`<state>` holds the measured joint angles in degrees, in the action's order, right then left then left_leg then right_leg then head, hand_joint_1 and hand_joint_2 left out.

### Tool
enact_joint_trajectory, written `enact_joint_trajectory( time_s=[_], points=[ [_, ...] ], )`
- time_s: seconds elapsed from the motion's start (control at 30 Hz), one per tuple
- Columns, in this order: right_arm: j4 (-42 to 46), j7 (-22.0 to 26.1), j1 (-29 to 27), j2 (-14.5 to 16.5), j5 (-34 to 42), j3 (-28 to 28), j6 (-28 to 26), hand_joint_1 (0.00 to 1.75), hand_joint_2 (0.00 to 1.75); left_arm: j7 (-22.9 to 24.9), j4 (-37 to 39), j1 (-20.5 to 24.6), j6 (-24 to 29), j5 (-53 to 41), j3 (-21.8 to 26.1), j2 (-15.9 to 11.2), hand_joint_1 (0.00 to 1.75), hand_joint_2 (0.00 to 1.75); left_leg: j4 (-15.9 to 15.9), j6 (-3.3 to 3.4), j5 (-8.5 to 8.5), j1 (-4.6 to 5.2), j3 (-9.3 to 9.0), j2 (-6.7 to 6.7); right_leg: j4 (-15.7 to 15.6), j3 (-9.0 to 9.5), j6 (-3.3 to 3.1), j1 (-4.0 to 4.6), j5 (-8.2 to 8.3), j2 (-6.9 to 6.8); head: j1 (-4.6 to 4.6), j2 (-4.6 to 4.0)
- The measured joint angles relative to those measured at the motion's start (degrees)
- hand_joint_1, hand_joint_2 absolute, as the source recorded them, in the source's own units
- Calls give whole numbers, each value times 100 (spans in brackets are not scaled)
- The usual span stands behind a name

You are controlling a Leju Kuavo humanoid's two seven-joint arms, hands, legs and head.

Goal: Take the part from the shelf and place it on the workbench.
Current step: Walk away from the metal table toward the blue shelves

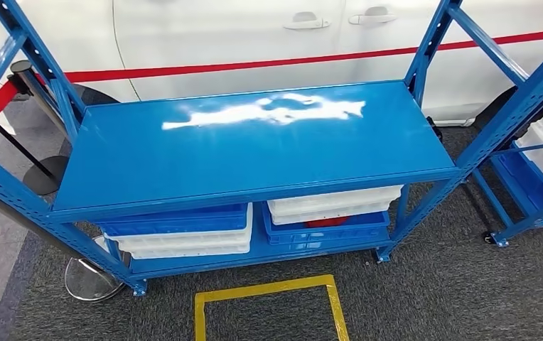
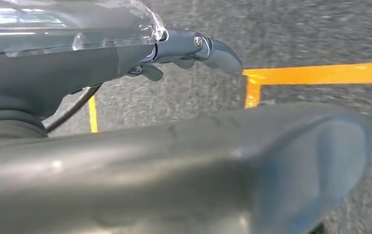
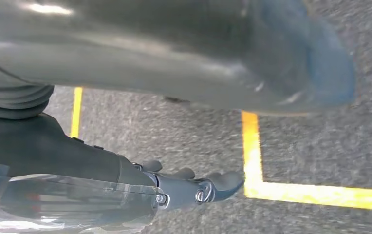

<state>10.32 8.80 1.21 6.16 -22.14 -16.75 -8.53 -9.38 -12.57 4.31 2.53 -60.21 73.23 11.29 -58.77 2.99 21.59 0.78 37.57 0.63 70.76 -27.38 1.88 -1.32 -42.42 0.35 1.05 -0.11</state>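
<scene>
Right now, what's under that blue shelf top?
Under the blue shelf top, blue and white bins sit stacked on the lower shelf. Something red shows in the right stack; the bins hide the rest of it.

Blue metal shelf (image 1: pixel 254 153) stands on dark grey carpet floor (image 1: pixel 425 298). Top board bare, glare patch across middle. Lower board carries two stacks of trays: left stack (image 1: pixel 180 231) blue over white, right stack (image 1: pixel 329 209) white over blue, red item (image 1: pixel 325 222) between its trays. Yellow tape outline (image 1: pixel 269 302) on floor before shelf.
</scene>
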Motion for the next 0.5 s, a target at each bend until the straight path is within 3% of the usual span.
enact_joint_trajectory(
  time_s=[0.07, 0.13, 0.2, 0.3, 0.37, 0.43, 0.47, 0.5],
  points=[
    [-1, 135, -60, -1, -27, -1, -32, 0, 0, 10, 0, -31, 19, -16, 1, 3, 0, 0, -5, -8, 16, 19, -26, 28, -499, -9, -66, 41, 546, 0, -1, 0],
    [-2, 224, -88, -7, -55, -2, -56, 0, 0, 14, 1, -36, 25, -36, 2, 9, 0, 0, -22, -40, 20, 46, -25, 38, -1072, 52, -153, 91, 946, -6, 5, 0],
    [-2, 270, -82, -11, -82, -1, -73, 0, 0, 19, 2, -38, 26, -48, 2, 16, 0, 0, -30, -100, 3, 49, -6, 36, -1240, 37, -207, 124, 1032, -8, 9, 0],
    [-2, 295, -78, 6, -94, -1, -72, 0, 0, 13, 2, -46, 27, -62, 2, 14, 0, 0, -84, -200, 34, 33, 31, 33, -1308, 32, -273, 88, 1123, -29, 13, 0],
    [-2, 304, -78, 20, -94, -2, -52, 0, 0, -2, 2, -49, 27, -62, 2, 10, 0, 0, -521, -282, 336, -1, 209, 20, -1343, 27, -306, 50, 1173, -53, 35, 0],
    [-2, 298, -83, 23, -95, -2, -8, 0, 0, -36, 2, -51, 17, -57, 2, 6, 0, 0, -1269, -365, 726, -65, 501, 0, -1343, 18, -311, 40, 1176, -65, 48, 0],
    [-3, 289, -86, 25, -95, -2, 15, 0, 0, -72, 2, -54, 2, -47, 2, 4, 0, 0, -1532, -397, 816, -94, 597, -10, -1341, 23, -303, 35, 1169, -71, 47, 0],
    [-3, 281, -88, 29, -96, -2, 31, 0, 0, -127, 2, -58, -17, -26, 3, 3, 0, 0, -1589, -424, 792, -119, 597, -19, -1339, 35, -288, 24, 1157, -74, 47, 0]
  ],
)
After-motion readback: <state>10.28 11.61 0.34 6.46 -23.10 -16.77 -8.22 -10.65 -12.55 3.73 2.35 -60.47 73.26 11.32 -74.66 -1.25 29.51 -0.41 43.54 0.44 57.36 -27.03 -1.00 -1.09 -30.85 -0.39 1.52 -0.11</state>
